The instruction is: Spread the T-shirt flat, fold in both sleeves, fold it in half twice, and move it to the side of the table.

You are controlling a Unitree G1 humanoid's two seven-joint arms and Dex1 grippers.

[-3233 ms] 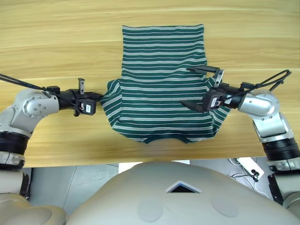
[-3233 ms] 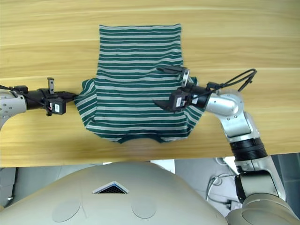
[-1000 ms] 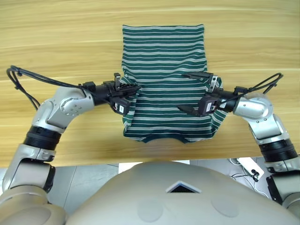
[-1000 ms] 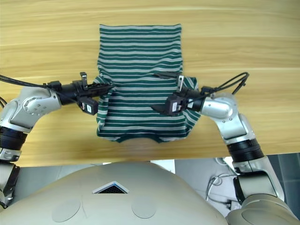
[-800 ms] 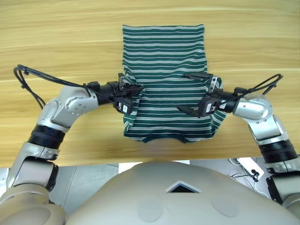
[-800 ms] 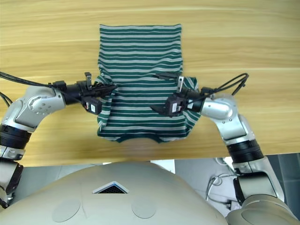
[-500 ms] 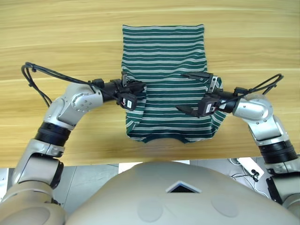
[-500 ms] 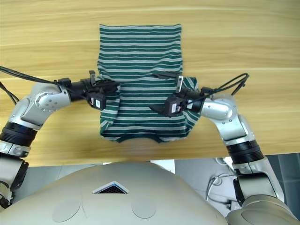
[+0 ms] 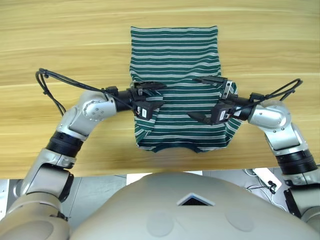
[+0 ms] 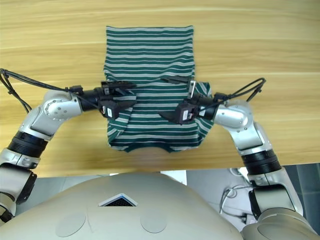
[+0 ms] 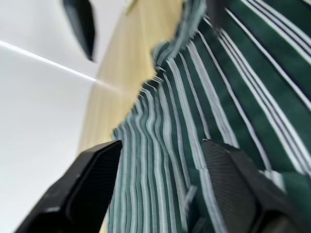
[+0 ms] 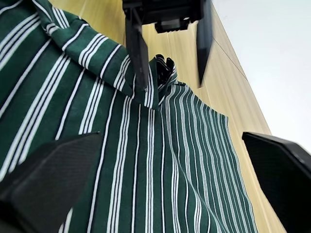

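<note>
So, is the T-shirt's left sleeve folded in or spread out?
Folded in. The left sleeve lies on the T-shirt beside the open left end effector; no cloth sticks out there.

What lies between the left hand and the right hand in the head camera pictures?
A stretch of the green striped T-shirt lies between the left hand and the right hand, both open over it. The left eye view shows this plainly.

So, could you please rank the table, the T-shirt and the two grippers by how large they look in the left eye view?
1. table
2. T-shirt
3. right gripper and left gripper: both open and much alike in size, so I would not rank one above the other.
</note>
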